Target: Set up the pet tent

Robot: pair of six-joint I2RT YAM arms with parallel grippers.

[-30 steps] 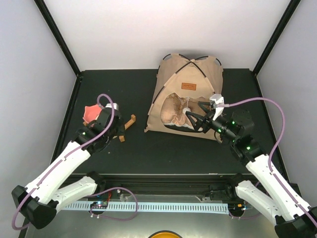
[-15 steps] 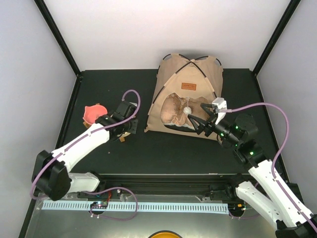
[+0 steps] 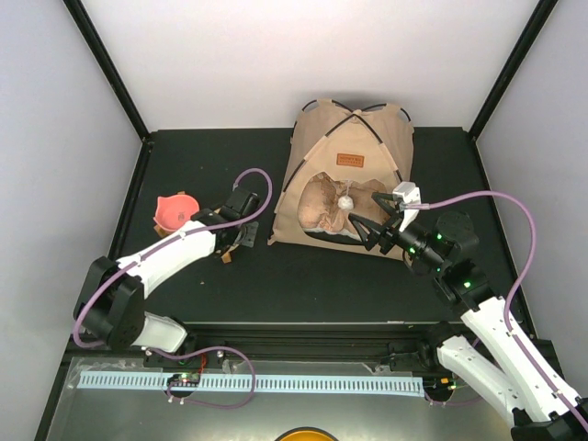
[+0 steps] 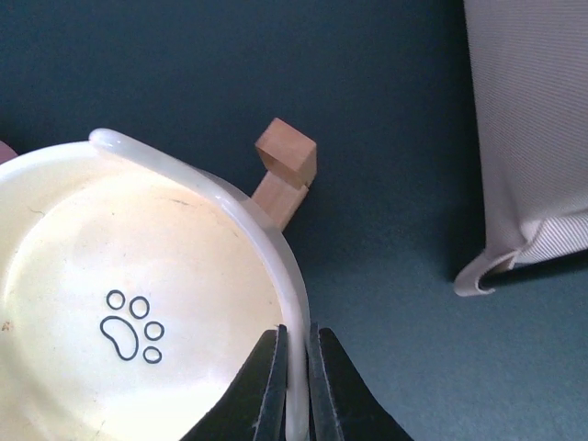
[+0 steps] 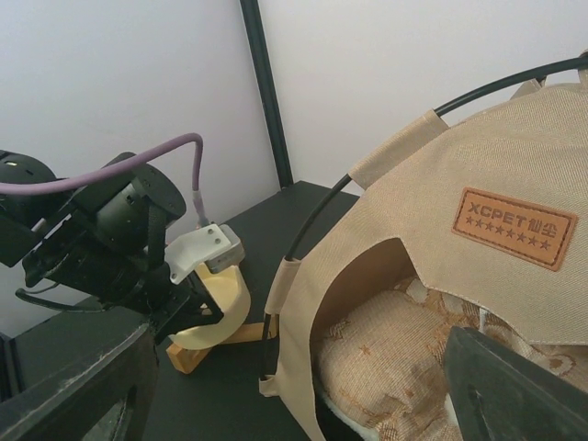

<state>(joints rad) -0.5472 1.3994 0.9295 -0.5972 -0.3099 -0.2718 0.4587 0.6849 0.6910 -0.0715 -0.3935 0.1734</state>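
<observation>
Two hands working. Left hand [image 4: 296, 367] clamped on rim of cream bowl [image 4: 138, 276], wooden stand [image 4: 287, 165] just beyond. Right hand [image 3: 361, 230] spread wide, empty, at door of pet tent [image 3: 317, 152], which stands rear centre of desk [image 3: 303, 276], cushion [image 3: 320, 200] inside. I'd move bowl level, slowly, clear of tent corner. Brown label [image 5: 514, 227] reads "XCPET", stars beneath; paw print [image 4: 131, 326] in bowl.

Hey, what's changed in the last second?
The left tool, shut on the rim of the cream bowl, swung right from the pink bowl toward the pet tent. The open right tool drew back slightly from it. Tent, cushion and pink bowl stayed put.
</observation>
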